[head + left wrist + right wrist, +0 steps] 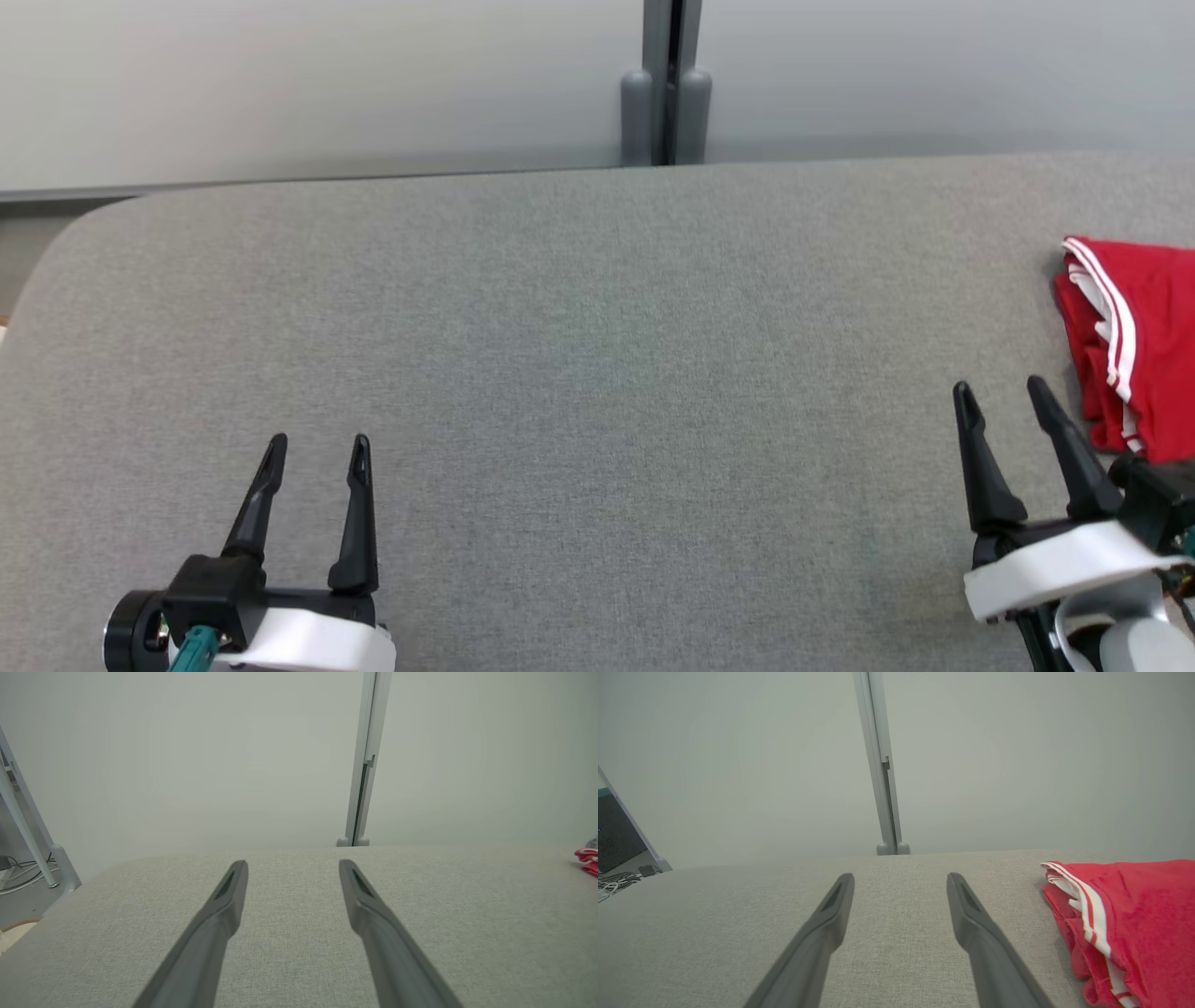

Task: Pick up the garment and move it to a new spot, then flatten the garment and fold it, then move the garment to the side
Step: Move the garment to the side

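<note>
Red fabric with white stripes: that's your garment, folded in a layered stack at the right edge of the head view, lying on the grey cloth-covered table. Your right gripper sits at the lower right of the frame, just beside the garment's left side, jaws spread wide over bare grey cloth. In the right wrist view, the garment lies at the lower right, off to the side of the two dark fingers and clear of them. Your left gripper is at the lower left of the head view, well apart from the garment, jaws spread wide too. At the top centre, a grey post stands behind the table's far edge against a pale wall.
</note>
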